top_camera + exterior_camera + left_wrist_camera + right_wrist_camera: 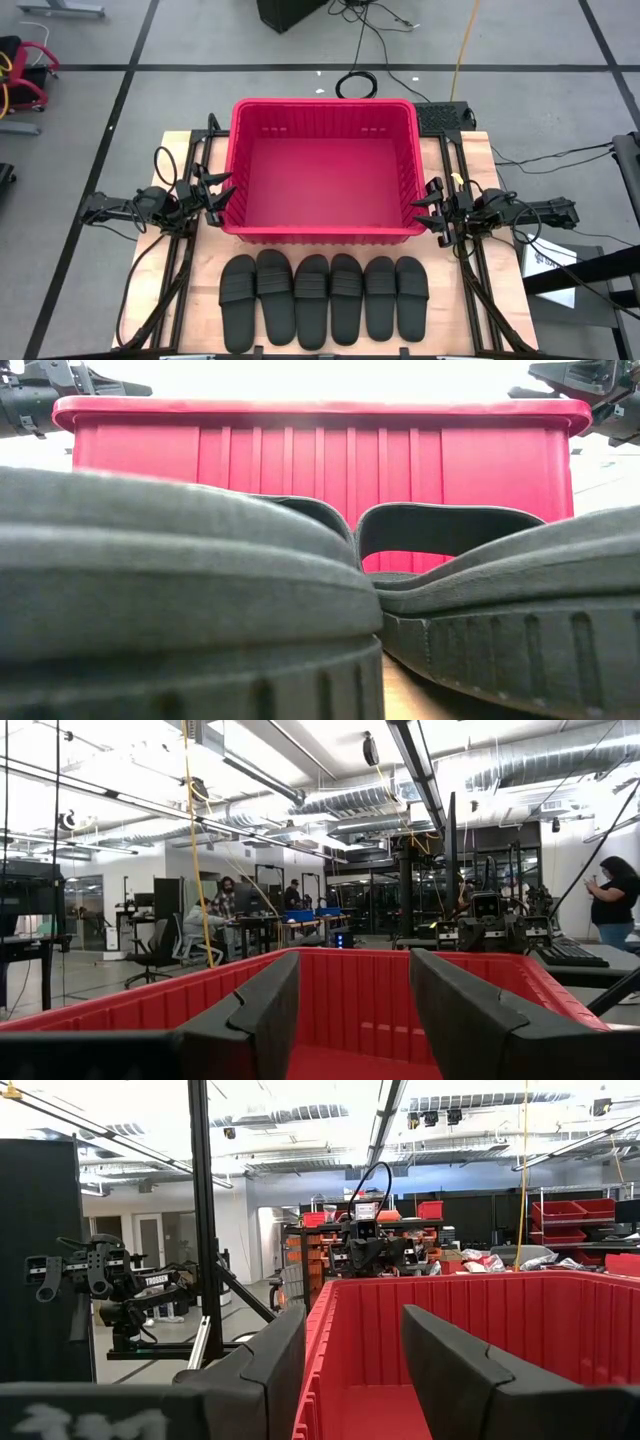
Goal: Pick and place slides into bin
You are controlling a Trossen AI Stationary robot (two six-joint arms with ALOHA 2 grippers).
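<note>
Bin [325, 168] is the big red tub in the middle of the wood table [505, 290], w/ nothing inside it. Left gripper [222, 197] sits just beside the bin's left wall, near the front corner, fingers spread apart & holding nothing. In the left wrist view its two dark fingers [268, 1010] stand wide apart w/ the red bin [350, 1000] showing between them, and people are in the room far behind. Slides [323, 298], six black ones, lie flat in a neat row in front of the bin, side by side & touching, straps up. None is in the bin yet. In the low view two slides [190, 600] fill the front, w/ the bin's [320, 460] ribbed wall behind them. Right gripper [432, 211] sits just beside the bin's right wall, near the front corner, fingers spread apart too, holding nothing. In the right wrist view its fingers [455, 1365] stand apart w/ the bin's [322, 1335] rim between them.
</note>
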